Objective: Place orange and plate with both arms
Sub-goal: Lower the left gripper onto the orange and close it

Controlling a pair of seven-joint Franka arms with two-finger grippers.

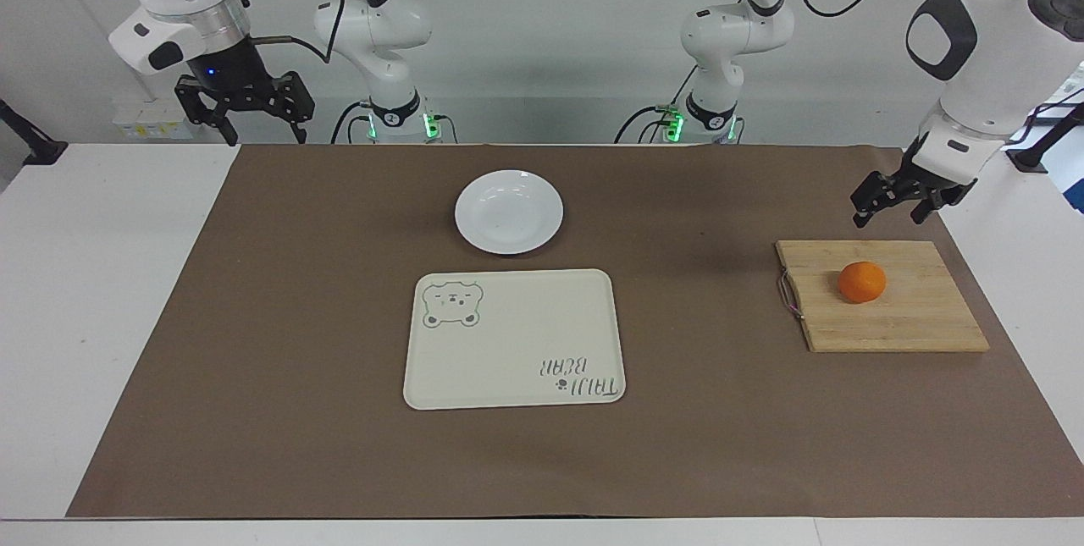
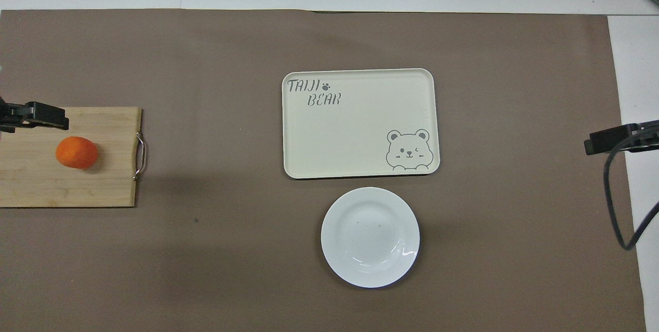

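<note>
Taking the tray (image 1: 514, 339) as landmark: the plate (image 1: 509, 212) lies just beside it, nearer the robots, not touching. The orange (image 1: 862, 282) sits on a board (image 1: 898, 322) toward the left arm's end, the board cut off overhead. The left hand (image 1: 901, 201), fingers wide, hangs over the board's half farther from the robots; the right hand (image 1: 244, 116), also wide, waits raised at its own end, mostly out of frame overhead.

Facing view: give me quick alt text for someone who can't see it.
The left gripper, open, hangs above the cutting board's half farther from the robots; the orange sits on the board untouched. The white plate lies mid-table, with the bear tray beside it, farther from the robots. The right gripper waits, open, at its end.
</note>
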